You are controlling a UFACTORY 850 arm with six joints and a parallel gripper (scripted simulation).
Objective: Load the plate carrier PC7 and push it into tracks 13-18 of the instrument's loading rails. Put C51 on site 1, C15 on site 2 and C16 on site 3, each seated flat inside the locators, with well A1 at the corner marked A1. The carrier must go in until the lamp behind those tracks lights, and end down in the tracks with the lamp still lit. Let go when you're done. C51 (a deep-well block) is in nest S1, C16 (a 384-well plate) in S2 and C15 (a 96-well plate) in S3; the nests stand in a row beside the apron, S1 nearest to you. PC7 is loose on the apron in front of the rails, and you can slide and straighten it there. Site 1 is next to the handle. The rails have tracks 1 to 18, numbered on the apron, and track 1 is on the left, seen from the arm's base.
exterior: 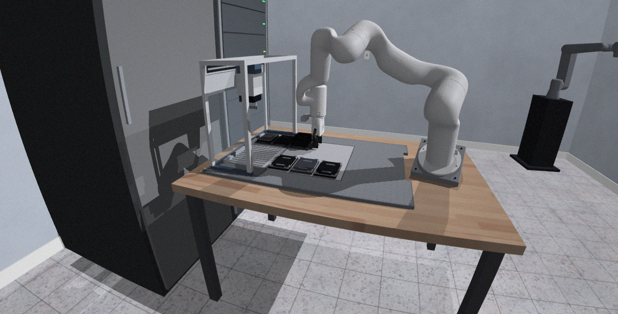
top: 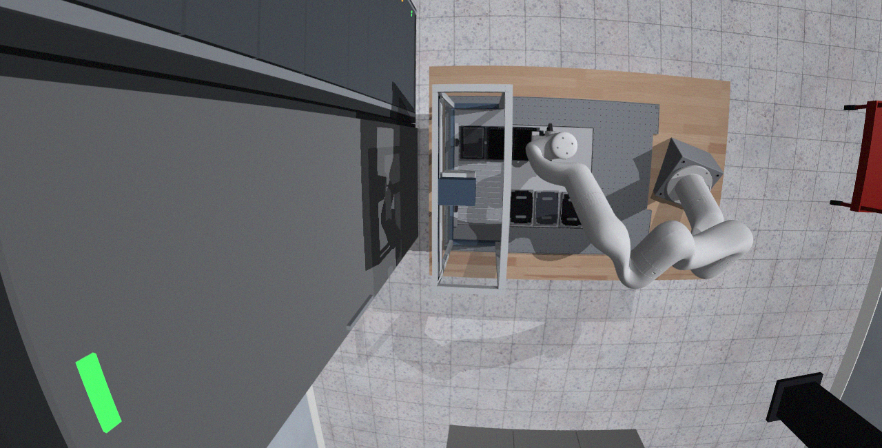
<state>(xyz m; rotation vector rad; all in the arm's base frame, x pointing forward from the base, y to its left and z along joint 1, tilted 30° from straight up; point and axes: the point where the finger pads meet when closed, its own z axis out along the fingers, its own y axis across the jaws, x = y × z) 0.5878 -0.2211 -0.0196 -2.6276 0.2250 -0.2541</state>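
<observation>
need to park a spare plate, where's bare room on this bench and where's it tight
Bare-looking grey mat lies between the three nests and the arm's base plate. Bare wood runs along the table's near edge. It is crowded under the white frame, where the carrier PC7 reaches in, and just outside it, where the open gripper sits.

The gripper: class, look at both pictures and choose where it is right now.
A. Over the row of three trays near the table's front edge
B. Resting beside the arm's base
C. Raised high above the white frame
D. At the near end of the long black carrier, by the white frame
D: the gripper stands low at the end of the carrier, which reaches under the white frame; the three trays lie apart, nearer the front.
</observation>
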